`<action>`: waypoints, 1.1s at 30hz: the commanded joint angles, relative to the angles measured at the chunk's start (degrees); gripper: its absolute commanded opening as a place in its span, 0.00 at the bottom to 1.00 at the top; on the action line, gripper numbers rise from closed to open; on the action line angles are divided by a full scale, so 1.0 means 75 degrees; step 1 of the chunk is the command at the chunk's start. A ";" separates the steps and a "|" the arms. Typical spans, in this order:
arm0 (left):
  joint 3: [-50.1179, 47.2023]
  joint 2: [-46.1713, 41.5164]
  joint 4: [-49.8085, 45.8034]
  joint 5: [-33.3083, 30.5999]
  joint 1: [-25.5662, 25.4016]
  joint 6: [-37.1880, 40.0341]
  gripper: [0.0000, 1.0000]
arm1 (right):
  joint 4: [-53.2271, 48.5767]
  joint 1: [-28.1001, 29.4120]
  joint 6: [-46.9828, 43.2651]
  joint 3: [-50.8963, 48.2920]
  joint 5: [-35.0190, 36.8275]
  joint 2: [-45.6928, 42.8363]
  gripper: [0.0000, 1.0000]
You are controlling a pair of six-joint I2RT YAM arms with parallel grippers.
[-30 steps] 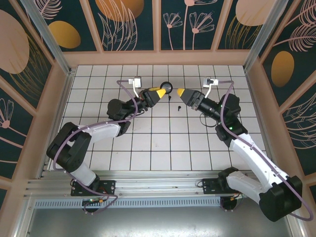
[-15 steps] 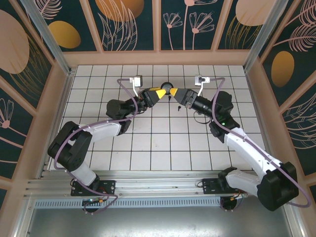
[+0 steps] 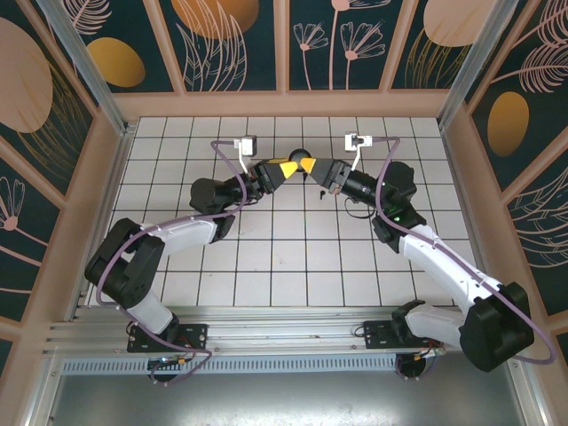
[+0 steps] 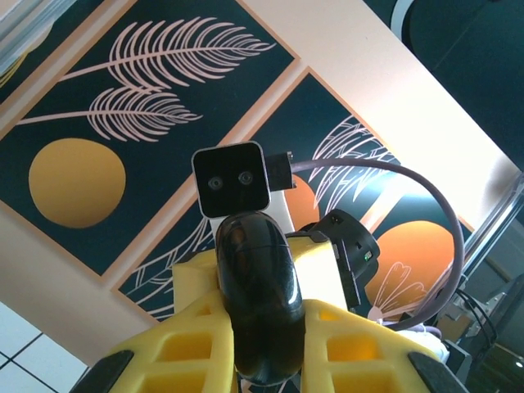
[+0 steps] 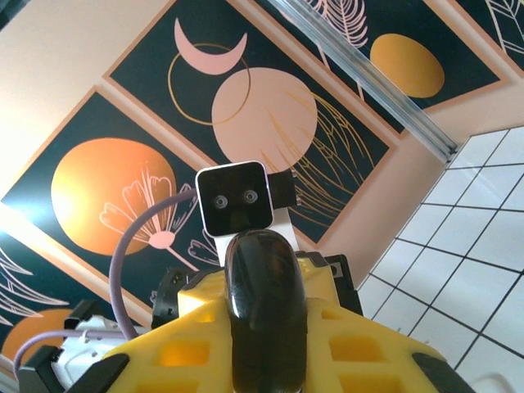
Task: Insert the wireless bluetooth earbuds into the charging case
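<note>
The glossy black charging case (image 3: 299,156) hangs above the far middle tiles, pinched from both sides. My left gripper (image 3: 294,166) is shut on it from the left. In the left wrist view the charging case (image 4: 258,303) sits edge-on in the left gripper (image 4: 258,336), tight between the yellow fingers. My right gripper (image 3: 307,165) meets it from the right, its yellow fingers closed against the charging case (image 5: 264,311) on both sides of the right gripper (image 5: 266,344). A tiny dark speck, perhaps one of the earbuds (image 3: 318,189), lies on a tile just below the right gripper.
Both arms reach in from the near edge and meet tip to tip near the back wall (image 3: 284,105). Side walls stand close at left (image 3: 89,195) and right (image 3: 479,195). Each wrist view looks straight at the other arm's white camera block (image 4: 231,178), (image 5: 234,199).
My right gripper has moved left to the case and closed its fingers on it. The left gripper has held the case still.
</note>
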 commanded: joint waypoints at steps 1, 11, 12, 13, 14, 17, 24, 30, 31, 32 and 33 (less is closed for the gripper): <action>0.0177 -0.0394 -0.1215 0.0277 -0.0052 0.0792 0.19 | -0.0527 0.0035 -0.0993 0.0449 -0.0340 -0.0095 0.11; 0.1744 -0.1887 -0.9258 -0.1332 -0.0048 0.5533 0.54 | -0.4665 -0.0524 -0.4494 0.2597 -0.1425 0.0364 0.06; 0.1783 -0.1992 -0.9669 -0.1694 -0.0047 0.5721 0.55 | -0.4926 -0.0603 -0.4714 0.2779 -0.1669 0.0462 0.07; 0.1831 -0.2128 -1.0121 -0.2114 -0.0043 0.5958 0.57 | -0.5198 -0.0708 -0.4910 0.2967 -0.1924 0.0559 0.07; 0.1886 -0.2253 -1.0549 -0.2511 -0.0048 0.6172 0.59 | -0.5464 -0.0799 -0.5079 0.3137 -0.2122 0.0665 0.07; 0.2015 -0.2573 -1.1411 -0.3468 -0.0052 0.6877 0.66 | -0.6366 -0.0869 -0.5813 0.3565 -0.2082 0.0920 0.08; 0.2228 -0.2749 -1.2586 -0.3592 -0.0043 0.8549 0.72 | -0.6461 -0.0851 -0.6787 0.3278 -0.1817 0.0839 0.12; 0.1524 -0.2888 -1.1023 -0.1907 0.0041 0.8038 0.72 | -0.5608 -0.0664 -0.6828 0.2541 -0.2418 0.0569 0.12; 0.1408 -0.2866 -1.0609 -0.1526 0.0075 0.7785 0.72 | -0.5352 -0.0630 -0.6703 0.2394 -0.2556 0.0532 0.13; 0.1302 -0.2821 -1.0213 -0.1132 0.0085 0.7558 0.71 | -0.5108 -0.0592 -0.6592 0.2247 -0.2668 0.0498 0.13; 0.1228 -0.2776 -0.9875 -0.0768 0.0094 0.7372 0.70 | -0.4947 -0.0563 -0.6533 0.2139 -0.2719 0.0477 0.13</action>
